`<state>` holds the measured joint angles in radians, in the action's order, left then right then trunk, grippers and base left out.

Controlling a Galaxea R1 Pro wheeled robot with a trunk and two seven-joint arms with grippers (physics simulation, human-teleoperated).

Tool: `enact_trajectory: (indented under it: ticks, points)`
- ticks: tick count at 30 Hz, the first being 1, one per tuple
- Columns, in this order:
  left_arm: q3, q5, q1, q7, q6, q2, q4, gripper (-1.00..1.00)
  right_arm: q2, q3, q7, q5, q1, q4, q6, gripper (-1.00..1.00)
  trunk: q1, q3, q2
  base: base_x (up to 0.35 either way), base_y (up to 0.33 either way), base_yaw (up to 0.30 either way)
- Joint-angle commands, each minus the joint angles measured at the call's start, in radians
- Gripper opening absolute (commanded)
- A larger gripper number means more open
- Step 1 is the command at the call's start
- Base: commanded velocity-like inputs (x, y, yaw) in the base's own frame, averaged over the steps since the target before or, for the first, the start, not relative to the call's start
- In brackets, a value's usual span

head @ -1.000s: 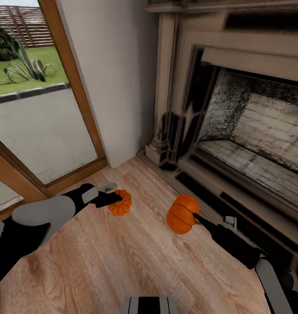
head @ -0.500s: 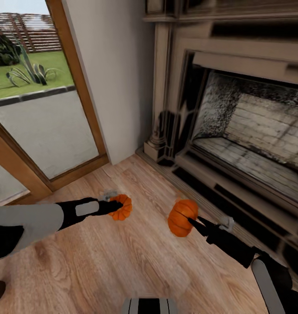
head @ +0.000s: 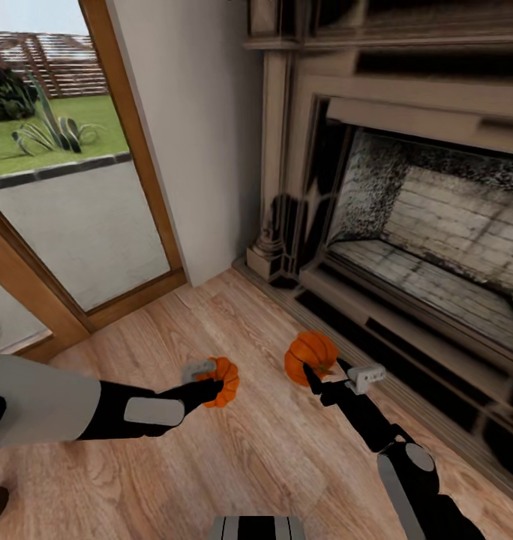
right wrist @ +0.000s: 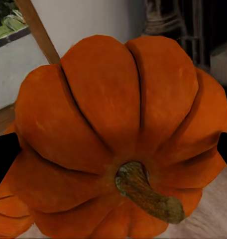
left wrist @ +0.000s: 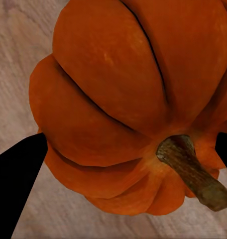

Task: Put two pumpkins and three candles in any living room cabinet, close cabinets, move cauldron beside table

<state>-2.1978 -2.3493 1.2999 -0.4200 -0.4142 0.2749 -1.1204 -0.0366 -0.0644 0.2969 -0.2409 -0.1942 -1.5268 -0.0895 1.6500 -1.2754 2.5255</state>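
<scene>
Here, two pumpkins — one (head: 225, 380) pinched in the left claw (head: 215, 388), one (head: 310, 357) in the right claw (head: 314, 373).

I see both pumpkins bright orange with dark ribs, the left (head: 223, 380) and right (head: 310, 356), stems brown; my claws black, left (head: 214, 388) and right (head: 314, 379); floor (head: 249, 457) pale wood grain, fireplace (head: 406, 225) beige with sooty grey brick
</scene>
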Motion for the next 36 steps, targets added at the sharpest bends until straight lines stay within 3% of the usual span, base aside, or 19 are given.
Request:
enact_trajectory:
  ticks: [1,4,8,10,11,12,14,16,18,22,25,36]
  points:
    - [-0.006,-0.007,0.001,-0.001,-0.022,0.0,-0.009,-1.0,0.016,-0.003,-0.007,0.001,0.0,0.007,0.008,-1.0,0.0,-0.001,0.0,0.0,0.0,0.01]
    - [-0.011,-0.007,0.001,-0.002,-0.041,0.0,-0.024,-1.0,0.038,-0.006,-0.019,0.018,0.0,0.024,0.037,-1.0,0.0,0.0,0.0,0.0,0.0,0.004]
    - [-0.012,-0.007,-0.005,-0.002,-0.059,-0.002,-0.076,-1.0,0.046,-0.013,-0.026,0.024,-0.001,0.034,0.046,-1.0,0.0,0.0,0.0,0.0,0.0,0.001]
    - [-0.013,-0.007,-0.014,-0.002,-0.133,-0.004,-0.119,-1.0,0.054,-0.015,-0.051,0.023,-0.001,0.046,0.028,-1.0,0.0,0.0,0.0,0.0,0.0,0.0]
    - [-0.017,-0.007,-0.017,-0.003,-0.205,-0.004,-0.16,-1.0,0.081,-0.015,-0.123,0.022,-0.001,0.051,0.01,-1.0,0.0,0.0,0.0,0.0,0.0,0.0]
    - [-0.02,-0.007,-0.017,-0.005,-0.219,-0.005,-0.169,-1.0,0.09,-0.015,-0.151,0.021,-0.001,0.051,0.008,-1.0,0.0,0.0,0.0,0.0,0.0,0.0]
    - [-0.036,-0.007,-0.019,-0.051,-0.259,-0.005,-0.193,-1.0,0.129,-0.015,-0.321,0.017,-0.001,0.053,0.002,-1.0,0.0,0.0,0.0,0.0,0.0,0.0]
    - [-0.041,-0.007,-0.019,-0.12,-0.28,-0.005,-0.201,-1.0,0.141,-0.017,-0.42,0.015,-0.001,0.051,0.0,-1.0,0.0,0.0,0.0,0.0,0.0,0.0]
    - [-0.044,-0.007,-0.019,-0.186,-0.331,-0.005,-0.205,-1.0,0.145,-0.019,-0.466,0.014,-0.001,0.049,0.0,-1.0,0.0,0.0,0.0,0.0,0.0,0.0]
    - [-0.045,-0.007,-0.02,-0.234,-0.425,-0.004,-0.214,-1.0,0.145,-0.017,-0.478,0.013,-0.001,0.041,0.033,-1.0,0.0,0.0,0.0,0.0,0.0,0.0]
    - [-0.045,-0.007,-0.022,-0.239,-0.434,-0.007,-0.22,-1.0,0.146,-0.016,-0.464,0.012,-0.001,0.039,0.065,-1.0,0.0,0.0,0.0,0.0,0.0,0.0]
    - [-0.045,-0.007,-0.022,-0.238,-0.434,-0.014,-0.222,-1.0,0.144,-0.04,-0.464,0.013,0.008,0.008,0.073,-1.0,0.0,0.003,0.0,-0.001,0.001,0.0]
